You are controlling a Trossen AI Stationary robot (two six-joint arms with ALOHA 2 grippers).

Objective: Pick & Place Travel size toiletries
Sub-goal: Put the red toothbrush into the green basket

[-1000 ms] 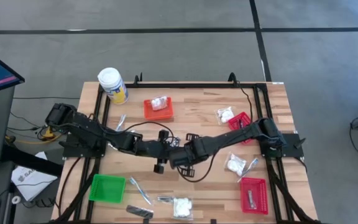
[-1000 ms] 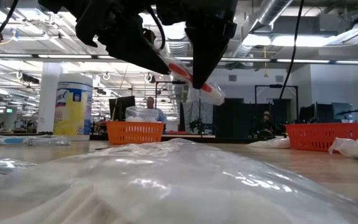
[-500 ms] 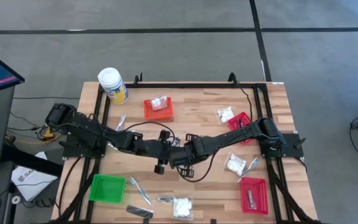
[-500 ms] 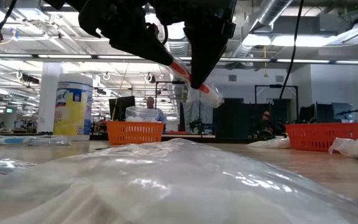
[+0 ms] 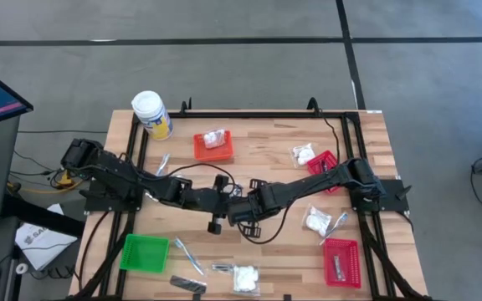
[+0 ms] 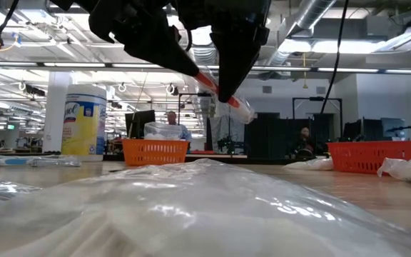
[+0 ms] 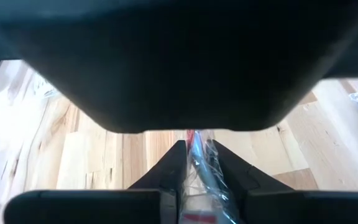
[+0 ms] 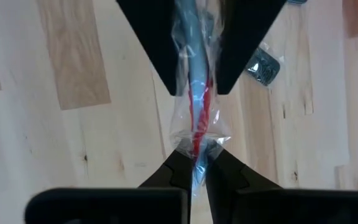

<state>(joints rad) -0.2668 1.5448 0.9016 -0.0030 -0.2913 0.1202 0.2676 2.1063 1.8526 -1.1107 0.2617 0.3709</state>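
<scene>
A thin clear-wrapped stick (image 8: 195, 118), red and grey-blue inside its wrap, hangs in the air over the table's middle, slanting in the low view (image 6: 223, 96). Both grippers are shut on it. My left gripper (image 5: 227, 201) comes from the table's left and slants downward; in its wrist view its fingers flank the stick (image 7: 199, 158). My right gripper (image 5: 243, 208) comes from the right and points steeply down (image 8: 194, 163). Other travel size toiletries lie on the wood: white packets (image 5: 316, 220), clear sticks (image 5: 187, 255), a dark sachet (image 5: 189, 285). My left gripper pinches the stick's grey-blue part (image 8: 190, 68) between its two fingers, wrap and all. The fingers slant down from the table's left and run along the stick. The stick is lifted clear of the table. My right gripper pinches the stick's red end, where the clear wrap bunches (image 8: 196, 149), between its two fingertips. The fingers come from above, pointing steeply down. The stick slants in the air and touches no surface.
An orange basket (image 5: 213, 145) with a white packet and a white-lidded jar (image 5: 151, 114) stand at the far left. Red baskets sit at the right (image 5: 325, 163) and near right (image 5: 341, 261), a green one (image 5: 144, 252) near left. A clear packet (image 6: 191, 207) lies by the near edge.
</scene>
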